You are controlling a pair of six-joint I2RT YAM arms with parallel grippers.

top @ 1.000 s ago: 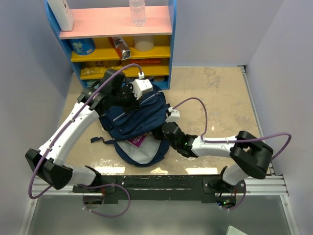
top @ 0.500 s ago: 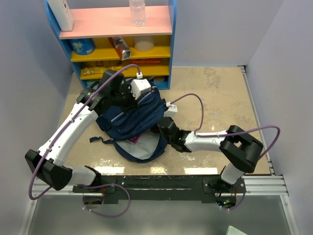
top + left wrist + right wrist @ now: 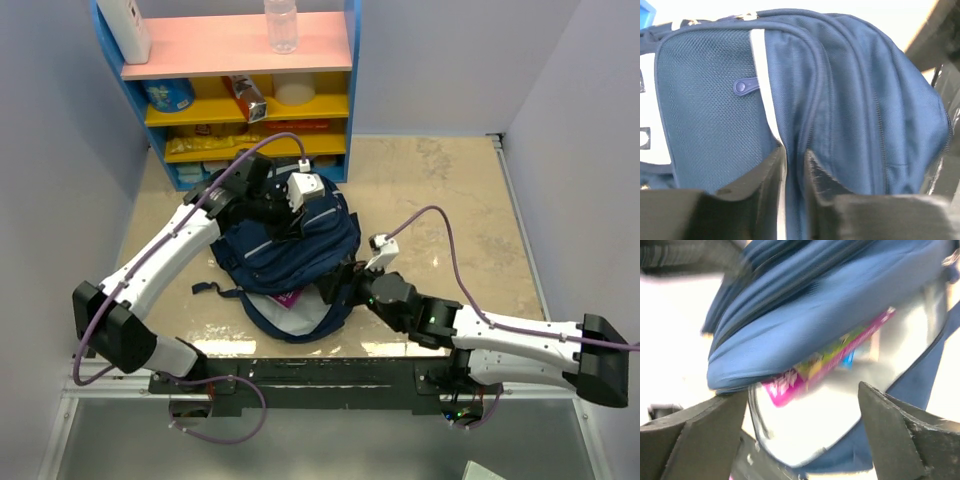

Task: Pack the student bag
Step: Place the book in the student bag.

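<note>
The student bag [image 3: 290, 250], navy with thin grey stripes, lies in the middle of the table with its mouth towards the arms. A pink book [image 3: 285, 297] pokes out over the bag's pale lining. My left gripper [image 3: 298, 215] sits at the top of the bag. In the left wrist view the left gripper [image 3: 795, 155] has its jaws close together on a fold of the bag [image 3: 865, 100]. My right gripper [image 3: 337, 285] hovers at the bag's mouth. In the right wrist view this gripper [image 3: 802, 390] is wide open and holds nothing, and it faces the pink book [image 3: 790, 382].
A blue shelf unit [image 3: 352, 90] with a pink top and yellow shelves stands right behind the bag. It carries a bottle [image 3: 281, 25], a white box [image 3: 128, 28] and a blue can [image 3: 168, 95]. Walls close both sides. Bare beige table [image 3: 460, 190] lies to the right.
My right gripper has opened, let go of the bag and drawn back towards the near right. The left gripper and the bag's top have shifted a little to the right.
</note>
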